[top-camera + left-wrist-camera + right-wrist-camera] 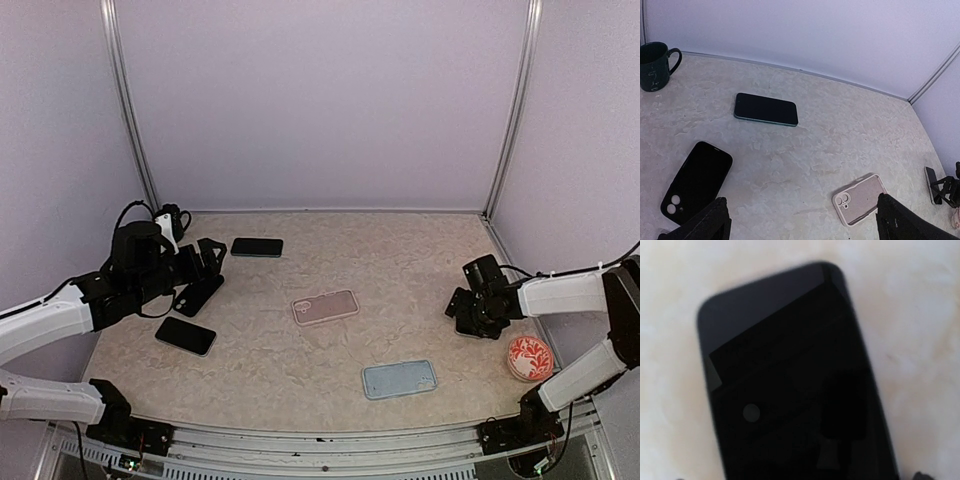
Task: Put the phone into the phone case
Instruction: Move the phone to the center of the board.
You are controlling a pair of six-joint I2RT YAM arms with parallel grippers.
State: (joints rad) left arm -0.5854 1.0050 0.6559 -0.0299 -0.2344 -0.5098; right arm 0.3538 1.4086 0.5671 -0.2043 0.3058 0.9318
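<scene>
A black phone (795, 385) lies flat and fills the right wrist view. My right gripper (468, 306) hangs close over it at the right of the table, with only a fingertip (924, 475) showing at the frame's bottom corner, outside the phone's edge. The jaws look open. The phone also shows in the left wrist view (929, 178). A pink phone case (325, 307) lies open side up at mid table. A blue case (400, 379) lies nearer the front. My left gripper (208, 262) is wide open and empty above a black case (697, 180).
Two more black phones lie at the left, one (257, 247) at the back and one (186, 336) nearer the front. A dark mug (654, 65) stands at the back left corner. A round red-patterned object (529, 357) sits at the right front.
</scene>
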